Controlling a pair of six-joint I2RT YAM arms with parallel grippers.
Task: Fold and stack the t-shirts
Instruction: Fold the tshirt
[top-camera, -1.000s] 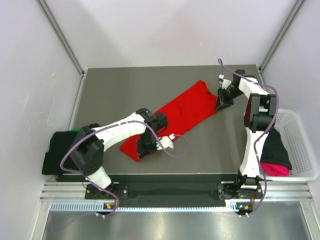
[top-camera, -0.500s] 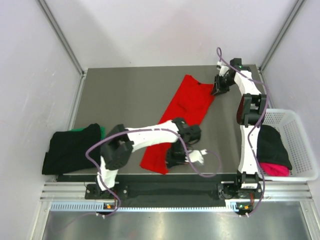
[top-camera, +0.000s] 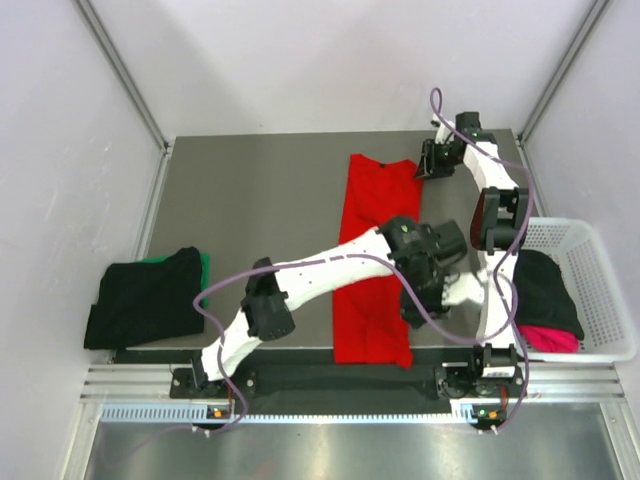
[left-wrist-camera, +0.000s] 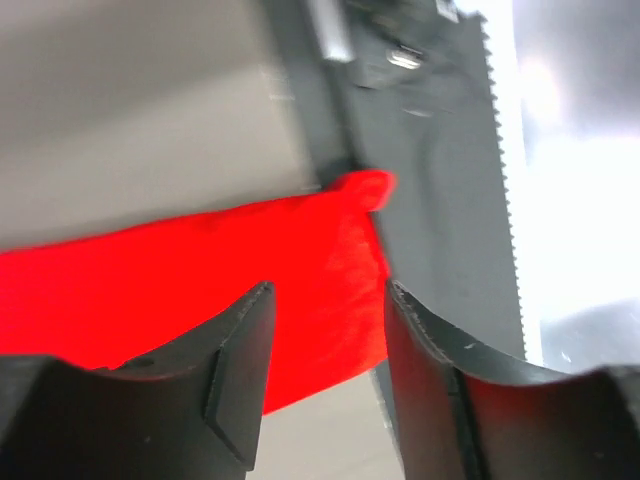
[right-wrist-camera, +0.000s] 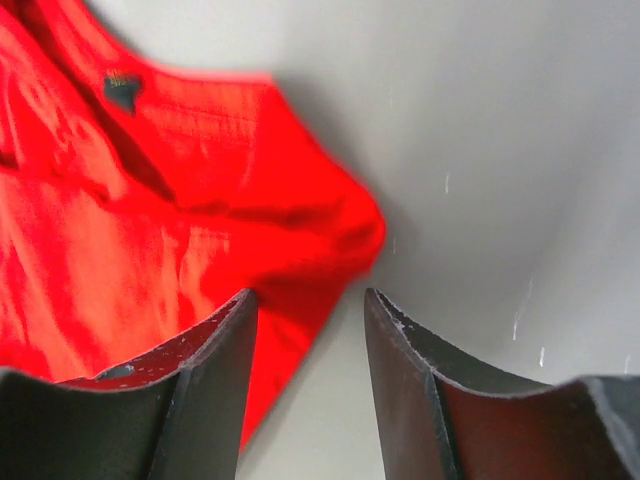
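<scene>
A bright red t-shirt (top-camera: 372, 260) lies flat as a long strip running from the far side of the table to its near edge. My left gripper (top-camera: 415, 305) hovers open well above the shirt's near right part (left-wrist-camera: 362, 188), its fingers (left-wrist-camera: 238, 372) holding nothing. At the far end, my right gripper (top-camera: 425, 165) stands open beside the shirt's far right corner (right-wrist-camera: 355, 228), and nothing is pinched between its jaws either. A folded black t-shirt (top-camera: 145, 297) rests on a green one (top-camera: 205, 265) at the table's left edge.
A white mesh basket (top-camera: 603, 300) hangs off the table's right side with a black shirt (top-camera: 550, 285) and a pink one (top-camera: 545, 338) in it. The left arm stretches diagonally across the table's near half. The toothed front rail (left-wrist-camera: 492, 150) runs close to the shirt's near end.
The red shirt swung from a diagonal to a straight near-to-far strip, dragged rightward by the left arm. Both grippers, shut on its ends before, have opened and let go.
</scene>
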